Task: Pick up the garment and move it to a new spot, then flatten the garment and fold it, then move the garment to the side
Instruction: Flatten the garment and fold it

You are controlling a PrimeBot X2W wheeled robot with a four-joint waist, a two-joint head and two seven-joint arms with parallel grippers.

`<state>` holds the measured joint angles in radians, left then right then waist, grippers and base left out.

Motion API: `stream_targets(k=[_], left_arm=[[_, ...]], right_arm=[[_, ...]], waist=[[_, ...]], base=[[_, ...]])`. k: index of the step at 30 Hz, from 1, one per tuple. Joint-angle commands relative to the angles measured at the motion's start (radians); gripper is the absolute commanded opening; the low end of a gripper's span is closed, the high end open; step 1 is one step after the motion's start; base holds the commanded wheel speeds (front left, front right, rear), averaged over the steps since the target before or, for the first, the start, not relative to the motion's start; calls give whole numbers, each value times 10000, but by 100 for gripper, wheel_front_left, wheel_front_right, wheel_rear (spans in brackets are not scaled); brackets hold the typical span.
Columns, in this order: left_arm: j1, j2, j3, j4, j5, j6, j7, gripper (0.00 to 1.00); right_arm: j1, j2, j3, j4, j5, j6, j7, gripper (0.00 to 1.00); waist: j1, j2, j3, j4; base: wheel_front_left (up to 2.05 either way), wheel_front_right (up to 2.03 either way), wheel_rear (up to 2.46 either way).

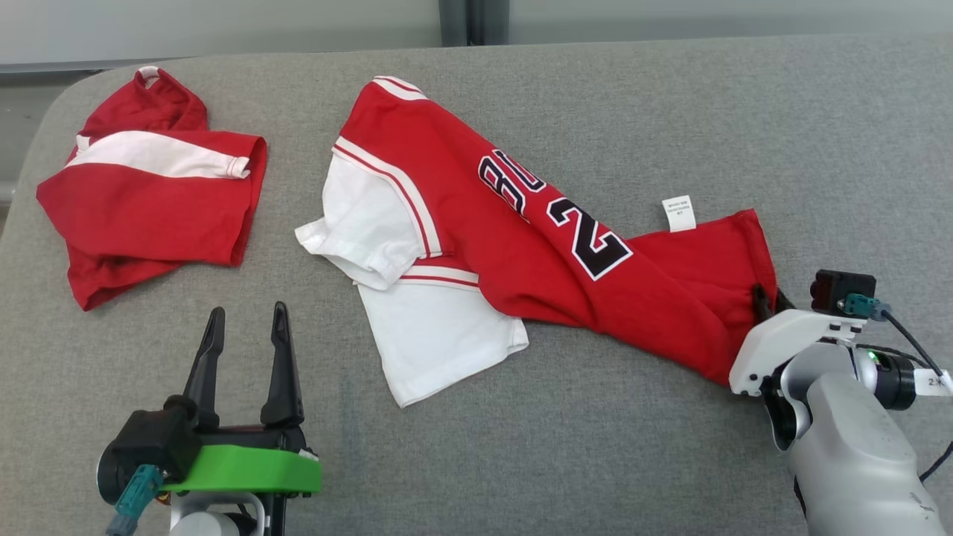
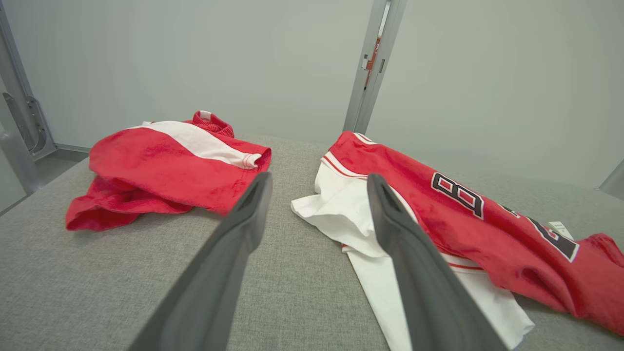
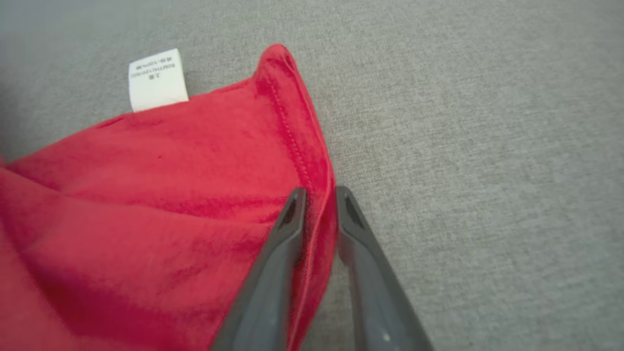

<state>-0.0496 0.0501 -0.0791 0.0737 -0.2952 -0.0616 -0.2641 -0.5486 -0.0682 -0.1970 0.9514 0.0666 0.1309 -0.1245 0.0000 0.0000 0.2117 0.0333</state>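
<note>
Garment (image 1: 566, 253): a red jersey with white sleeves and black numbers, lying rumpled and slantwise across the middle of the grey padded surface (image 1: 670, 112). The sleeves are toward the robot's left and the hem toward its right.
Neighbour: a second red-and-white piece of clothing (image 1: 149, 208) sits at the far left, well apart from the jersey.
Handling: by the look of it soft, light and limp, with nothing stiff in it. Lifted by one corner, it would likely sag and trail the rest across the surface.
Where to take hold: the stitched hem edge near the corner, not far from the white care label (image 3: 157, 78), looks the best bite. A folded seam gives the fingers something thicker than a single layer.
Right gripper (image 3: 319, 192): clamped on that hem, and you can see red cloth squeezed between the two dark fingers right at the stitching. I can't tell whether it has one layer or both.
Right arm: in from the lower right, wrist pitched down, fingers low on the surface and pointing into the cloth.
Left gripper (image 1: 248, 313): spread wide with nothing in it, fingers pointing away from the robot, over bare grey between the two clothes and near the white sleeve (image 2: 341, 214).
Stage: my read is the pick-up grip is on — the jersey lies flat on the surface, not yet lifted.
Watch: a one-corner pull may bunch the jersey rather than carry it clean.
</note>
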Motion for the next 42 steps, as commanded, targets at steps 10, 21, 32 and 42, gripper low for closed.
stream_targets(k=[10, 21, 32, 42], left_arm=[[229, 8, 6, 65, 132, 33, -5, 100], [-254, 9, -339, 75, 1, -56, -5, 100], [-767, 10, -910, 79, -101, -72, -5, 100], [-813, 11, -626, 147, 3, -45, -5, 100]], right_arm=[[-677, -489, 1497, -415, 1359, 2, 50, 0], [-2925, -2110, 1618, -1110, 1842, -4, 1020, 0], [-5297, -3097, 803, 553, 183, -3, 937, 100], [-6002, -2165, 918, 1465, -725, -4, -797, 100]], waist=[[0, 0, -30, -10], [0, 0, 501, 543], [0, 0, 1512, 1580], [0, 0, 1228, 1134]], base=[[0, 0, 0], [0, 0, 0], [0, 0, 0], [0, 0, 0]])
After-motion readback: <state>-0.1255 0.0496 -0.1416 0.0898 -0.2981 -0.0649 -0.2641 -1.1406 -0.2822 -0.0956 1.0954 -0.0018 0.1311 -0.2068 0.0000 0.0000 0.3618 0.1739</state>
